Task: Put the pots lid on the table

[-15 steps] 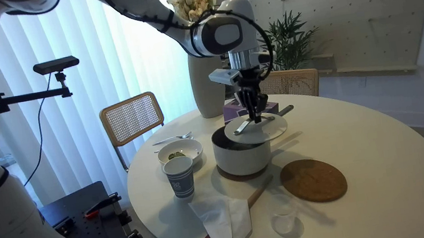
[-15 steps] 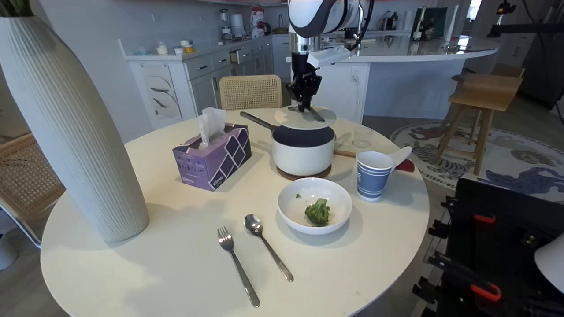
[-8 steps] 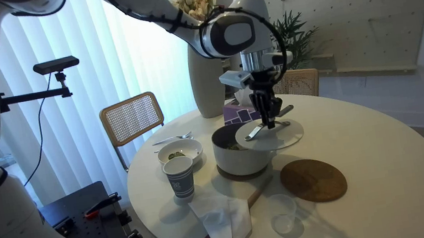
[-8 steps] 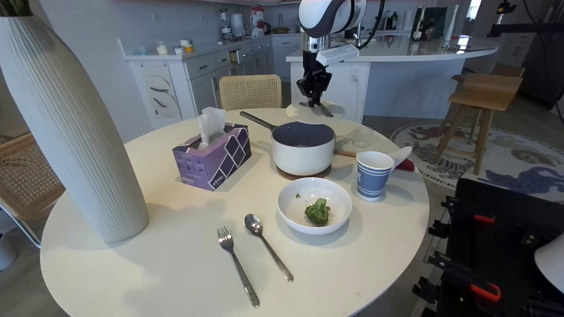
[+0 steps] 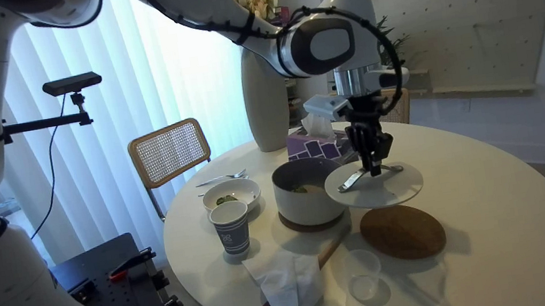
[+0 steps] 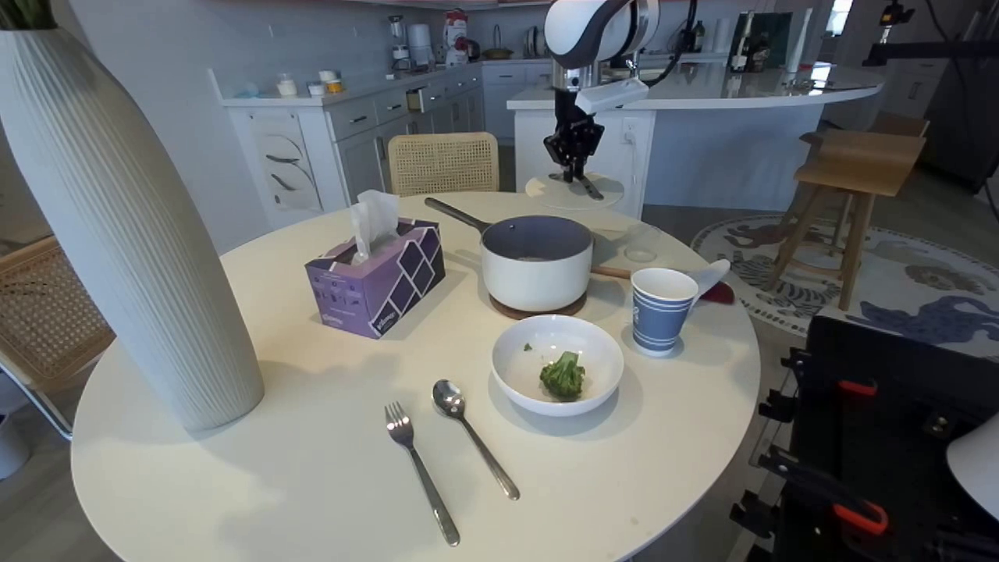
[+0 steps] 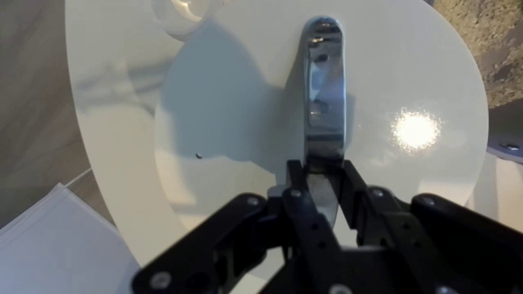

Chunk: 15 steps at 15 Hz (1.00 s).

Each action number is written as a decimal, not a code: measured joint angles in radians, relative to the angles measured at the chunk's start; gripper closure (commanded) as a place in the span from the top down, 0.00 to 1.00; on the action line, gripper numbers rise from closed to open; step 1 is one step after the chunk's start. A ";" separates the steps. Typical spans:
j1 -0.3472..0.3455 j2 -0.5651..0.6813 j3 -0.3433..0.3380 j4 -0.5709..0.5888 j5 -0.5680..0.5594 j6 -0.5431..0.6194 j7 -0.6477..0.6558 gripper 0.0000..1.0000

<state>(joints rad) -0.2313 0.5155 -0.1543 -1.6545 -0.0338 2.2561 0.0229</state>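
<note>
"What is changed?"
"At left, more of the pot [image 5: 306, 206] is uncovered than a second ago. By its handle [image 5: 352, 180], the lid [image 5: 375, 192] is held aloft, pinched in the gripper [image 5: 375, 170]."
"And the table [image 5: 500, 194], farther right?"
"It is not yet reached by the lid; lowering is probably needed."
</note>
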 measured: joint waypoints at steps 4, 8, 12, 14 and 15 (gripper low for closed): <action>-0.041 0.031 0.000 0.051 0.001 -0.013 -0.003 0.06; -0.062 0.071 0.000 0.096 0.007 -0.030 -0.003 0.06; -0.064 0.126 0.000 0.140 0.024 -0.030 0.000 0.06; -0.061 0.157 0.002 0.165 0.025 -0.030 0.001 0.06; -0.060 0.173 0.004 0.178 0.025 -0.030 0.001 0.06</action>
<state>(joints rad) -0.2913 0.6880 -0.1507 -1.4765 -0.0091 2.2264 0.0241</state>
